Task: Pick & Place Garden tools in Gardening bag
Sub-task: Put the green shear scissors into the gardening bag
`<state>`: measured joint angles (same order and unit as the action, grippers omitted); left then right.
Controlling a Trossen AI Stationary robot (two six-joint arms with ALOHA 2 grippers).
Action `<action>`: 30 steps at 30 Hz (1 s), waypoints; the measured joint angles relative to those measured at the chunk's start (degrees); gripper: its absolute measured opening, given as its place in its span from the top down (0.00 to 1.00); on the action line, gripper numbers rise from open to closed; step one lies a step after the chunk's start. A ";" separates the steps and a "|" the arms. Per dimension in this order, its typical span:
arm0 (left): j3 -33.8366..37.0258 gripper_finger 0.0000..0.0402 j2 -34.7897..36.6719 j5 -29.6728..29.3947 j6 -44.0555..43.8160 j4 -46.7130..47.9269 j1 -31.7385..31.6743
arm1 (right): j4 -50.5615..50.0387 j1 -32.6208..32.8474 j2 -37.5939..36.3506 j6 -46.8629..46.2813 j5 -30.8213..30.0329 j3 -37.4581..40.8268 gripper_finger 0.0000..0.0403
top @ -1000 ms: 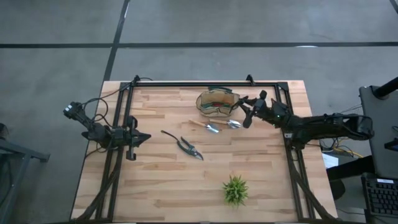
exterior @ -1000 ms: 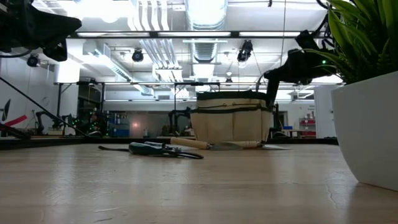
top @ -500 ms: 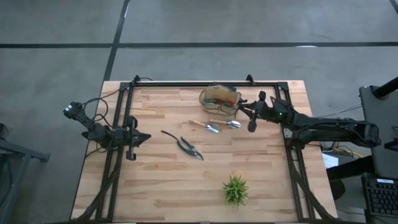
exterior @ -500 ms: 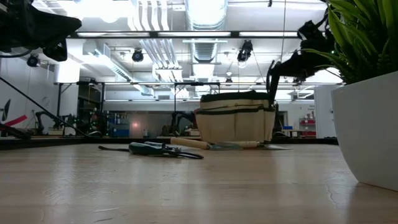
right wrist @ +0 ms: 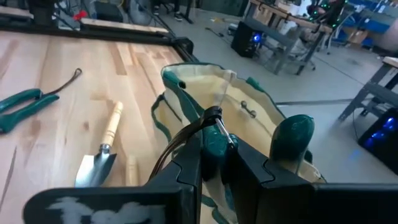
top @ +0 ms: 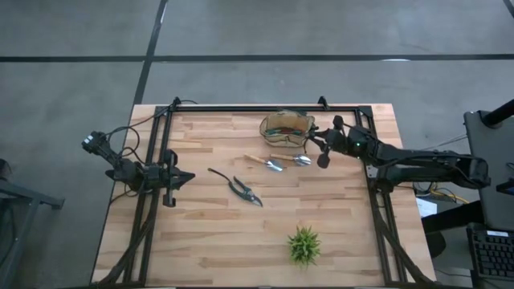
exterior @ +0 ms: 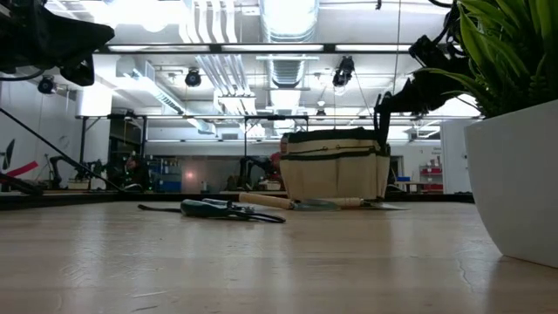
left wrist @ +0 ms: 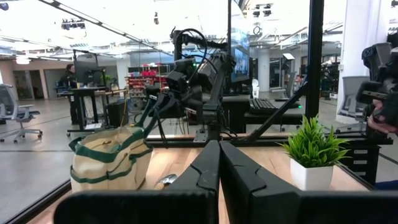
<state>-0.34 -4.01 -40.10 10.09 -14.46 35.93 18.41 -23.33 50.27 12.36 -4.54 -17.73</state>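
A: At the upper centre of the high view, the right gripper (top: 323, 148) has its jaws clamped on a green handle (right wrist: 214, 140) of the gardening bag (top: 285, 128).

B: A tug might tip the bag. The trowel (top: 263, 162) lies just below it; the left gripper (top: 181, 178) waits mid-left, jaws together.

Tan gardening bag (top: 285, 128) upright, trowel (top: 263, 163) and shears (top: 239, 188) flat — nearby
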 joint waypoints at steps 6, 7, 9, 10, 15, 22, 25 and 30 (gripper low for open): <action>0.00 0.97 0.00 0.00 0.01 0.00 -0.01 | 0.64 -2.77 4.08 -3.12 -0.48 -1.01 0.89; 0.00 0.97 0.01 0.00 0.02 0.00 -0.01 | 0.62 -3.26 4.80 -3.25 -0.93 -1.08 0.89; 0.00 0.97 0.00 0.00 0.02 0.00 0.01 | 0.59 -4.12 6.05 -3.75 -1.39 -1.20 0.89; 0.00 0.97 0.01 -0.01 0.00 0.00 -0.01 | 0.59 -4.41 6.61 -4.86 -1.45 -1.38 0.89; 0.00 0.97 0.01 -0.01 0.00 0.00 0.00 | 0.42 -5.75 9.14 -8.17 1.81 -2.25 0.88; 0.00 0.97 0.00 -0.01 0.02 0.00 -0.01 | -0.24 -5.80 9.82 -10.51 -9.47 -2.99 0.80; 0.00 0.97 0.02 0.00 0.02 0.00 -0.01 | -2.48 -5.73 8.06 -11.57 -9.24 -4.19 0.76; 0.00 0.97 0.00 0.00 0.02 0.00 0.01 | -11.12 -5.73 4.86 -12.04 -9.08 -7.25 0.67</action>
<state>-0.34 -4.01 -40.10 10.11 -14.46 35.94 7.30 -29.06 55.13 0.32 -13.61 -24.98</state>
